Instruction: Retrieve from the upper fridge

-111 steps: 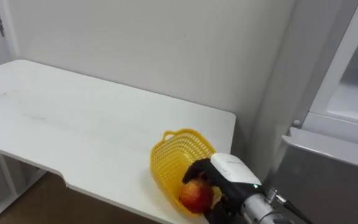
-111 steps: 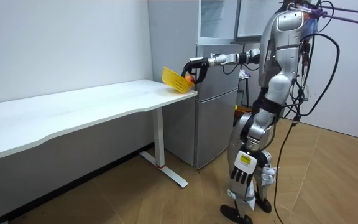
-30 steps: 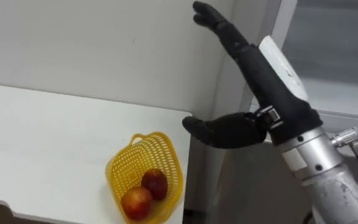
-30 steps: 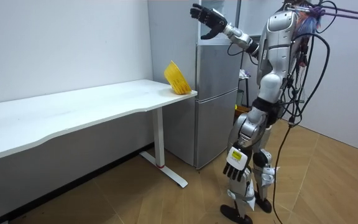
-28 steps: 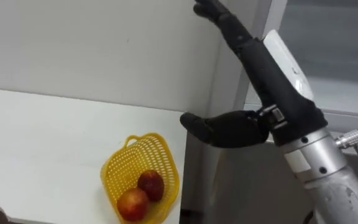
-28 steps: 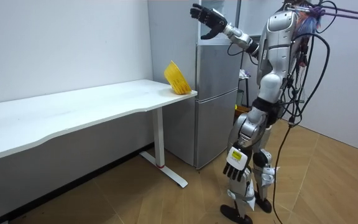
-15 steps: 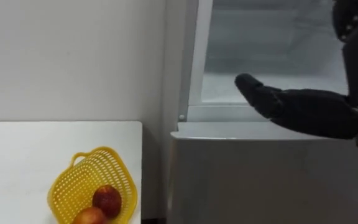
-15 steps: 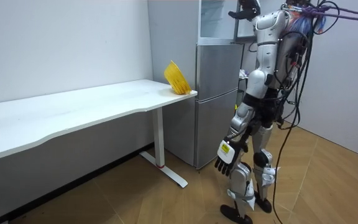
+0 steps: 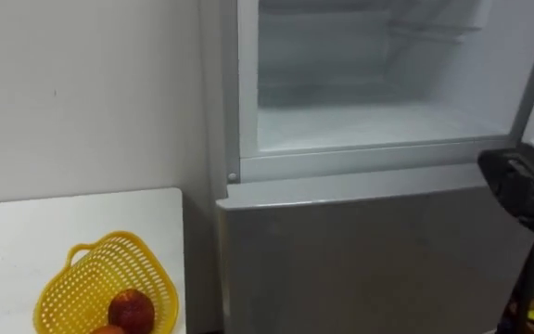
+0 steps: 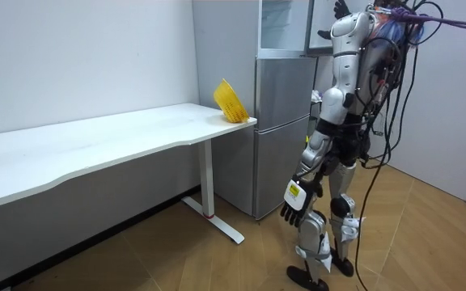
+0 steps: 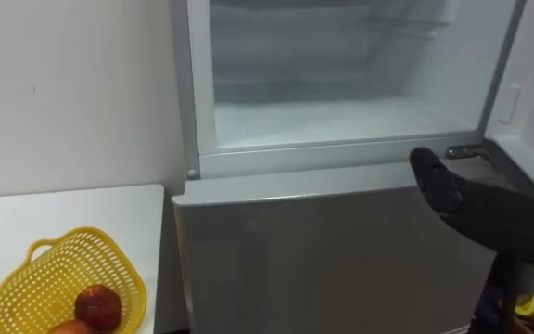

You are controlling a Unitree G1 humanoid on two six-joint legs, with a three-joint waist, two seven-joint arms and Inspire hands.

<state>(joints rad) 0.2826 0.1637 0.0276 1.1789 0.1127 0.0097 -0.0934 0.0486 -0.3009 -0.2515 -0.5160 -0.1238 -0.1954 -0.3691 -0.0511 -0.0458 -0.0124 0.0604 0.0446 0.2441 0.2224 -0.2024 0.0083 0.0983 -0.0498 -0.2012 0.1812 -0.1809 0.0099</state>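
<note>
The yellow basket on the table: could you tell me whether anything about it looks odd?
Yes. The yellow basket is tipped up on its side near the corner of the table beside the fridge, its mouth turned sideways, with apples resting against its lower wall. They might roll out.

Smooth, matt grey on the fridge's lower door (image 9: 360, 250); smooth white plastic inside its upper compartment (image 9: 369, 121). Yellow plastic mesh basket (image 9: 72, 292) at the right edge of the matt white tabletop (image 9: 26, 232).
</note>
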